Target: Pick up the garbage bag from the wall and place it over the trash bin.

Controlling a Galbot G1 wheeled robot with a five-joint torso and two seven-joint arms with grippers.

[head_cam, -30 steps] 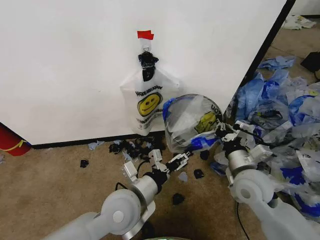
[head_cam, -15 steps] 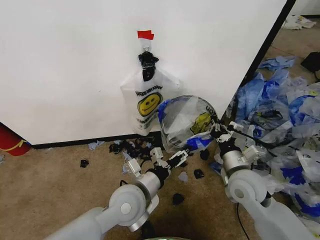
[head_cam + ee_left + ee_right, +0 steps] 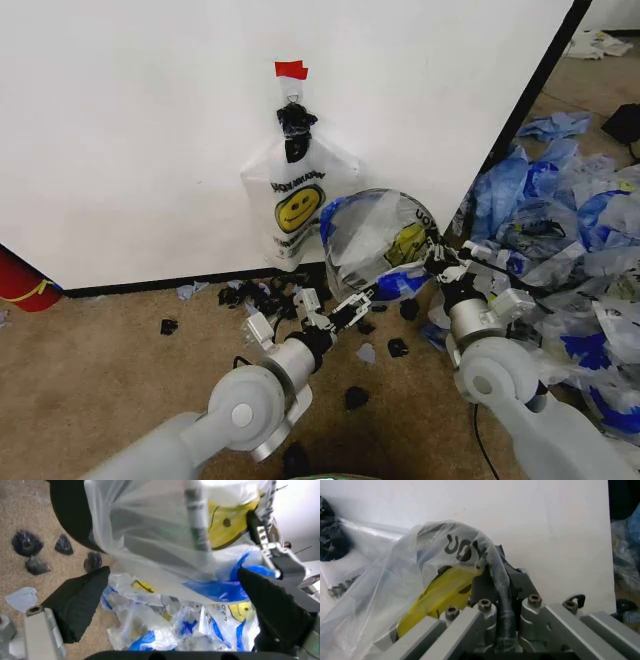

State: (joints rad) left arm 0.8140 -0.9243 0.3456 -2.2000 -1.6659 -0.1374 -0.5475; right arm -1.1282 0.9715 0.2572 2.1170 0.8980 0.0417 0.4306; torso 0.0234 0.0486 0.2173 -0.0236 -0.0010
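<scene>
Head view is showing the garbage bag [image 3: 375, 240] draping over the trash bin [image 3: 345, 290] just right of a second smiley bag [image 3: 297, 205] that is hanging on the wall [image 3: 130, 130] under a red tape piece [image 3: 291, 69]. Left gripper [image 3: 345, 312] is reaching in at the bin's near lower side with its fingers spread apart and nothing between them, while the right gripper [image 3: 432, 258] is pinching the bag's plastic at the bin's right rim. Blue plastic bags [image 3: 560, 220] are lying heaped to the right of the bin.

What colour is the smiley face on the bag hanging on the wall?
Yellow with black eyes and smile, on the hanging bag; clearest in the head view.
</scene>
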